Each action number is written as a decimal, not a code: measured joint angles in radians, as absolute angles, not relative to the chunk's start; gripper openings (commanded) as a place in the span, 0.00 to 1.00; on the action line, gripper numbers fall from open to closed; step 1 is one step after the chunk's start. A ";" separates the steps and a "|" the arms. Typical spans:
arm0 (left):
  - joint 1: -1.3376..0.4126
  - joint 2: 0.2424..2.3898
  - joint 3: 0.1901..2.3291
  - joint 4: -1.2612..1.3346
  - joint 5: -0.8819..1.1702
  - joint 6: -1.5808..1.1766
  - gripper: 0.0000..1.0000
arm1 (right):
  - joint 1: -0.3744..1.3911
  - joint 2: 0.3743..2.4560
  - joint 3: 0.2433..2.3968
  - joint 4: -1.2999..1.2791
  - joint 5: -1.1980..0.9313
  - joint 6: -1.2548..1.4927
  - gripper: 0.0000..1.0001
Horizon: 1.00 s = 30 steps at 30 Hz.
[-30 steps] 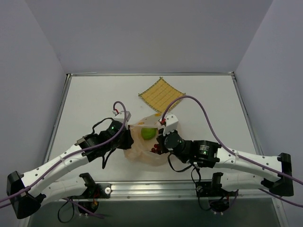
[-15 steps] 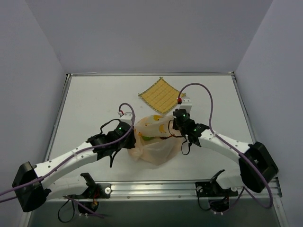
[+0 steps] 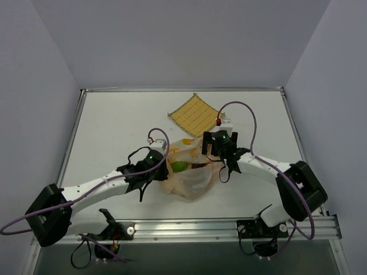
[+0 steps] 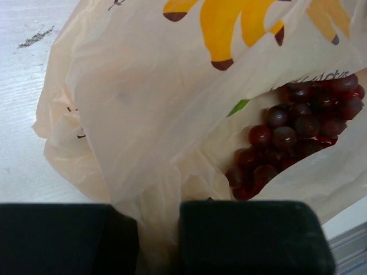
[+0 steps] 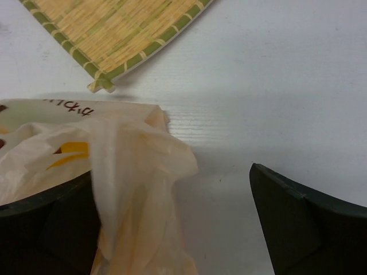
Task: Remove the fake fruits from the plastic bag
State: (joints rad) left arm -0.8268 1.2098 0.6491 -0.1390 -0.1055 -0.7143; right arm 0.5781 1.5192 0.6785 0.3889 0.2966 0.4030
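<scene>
top view: the translucent peach plastic bag (image 3: 189,180) lies on the white table (image 3: 114,126) between the two arms, on the near side of a woven yellow bamboo mat (image 3: 195,114). a round green plastic fruit (image 3: 179,167) shows in the bag's open mouth. the left fingers (image 3: 163,168) are at the bag's left rim and the right fingers (image 3: 207,153) are at its far right rim. no fruit lies out on the table, so the task looks barely begun.

left wrist view: the left fingers (image 4: 252,238) are pressed together on a fold of the bag's film, which rises from between them. beyond the fold, below the printed yellow bananas (image 4: 229,28), a dark red plastic grape bunch (image 4: 298,129) sits inside the bag with a sliver of green beside it.

right wrist view: the right fingers (image 5: 304,229) are spread wide and hold nothing. a crumpled flap of the bag lies against the finger at the picture's left. bare table lies between the flap and the other finger.

the step in hand seems to be opening the bag's mouth. to do it well, the left pinch should draw the rim up and outward so the mouth gapes. the right fingers should close on that loose flap, to hold the rim by its film. the green fruit looks easiest to reach. it is best gripped across its widest part, since smooth round plastic may slip.
</scene>
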 measured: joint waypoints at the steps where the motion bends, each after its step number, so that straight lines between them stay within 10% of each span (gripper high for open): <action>1: -0.826 1.209 0.649 -0.132 -0.101 -0.716 0.02 | 0.578 1.491 0.690 0.343 0.283 0.396 1.00; 11: -0.822 1.205 0.648 -0.065 -0.070 -0.789 0.02 | 0.598 0.995 0.796 -0.025 0.194 0.404 0.99; 12: -0.822 1.205 0.646 -0.052 -0.067 -0.796 0.02 | 0.603 0.966 0.811 -0.051 0.194 0.408 0.91; 13: -0.822 1.205 0.644 -0.041 -0.066 -0.801 0.02 | 0.607 0.942 0.825 -0.073 0.194 0.410 0.59; 16: -0.822 1.200 0.640 -0.027 -0.065 -0.817 0.02 | 0.636 0.912 0.859 -0.120 0.192 0.423 0.07; 17: -0.822 1.194 0.639 -0.025 -0.065 -0.820 0.02 | 0.659 0.915 0.868 -0.129 0.189 0.427 0.01; 30: -0.822 1.071 0.622 -0.028 -0.087 -0.816 0.02 | 1.007 1.334 0.867 0.094 0.170 0.502 0.00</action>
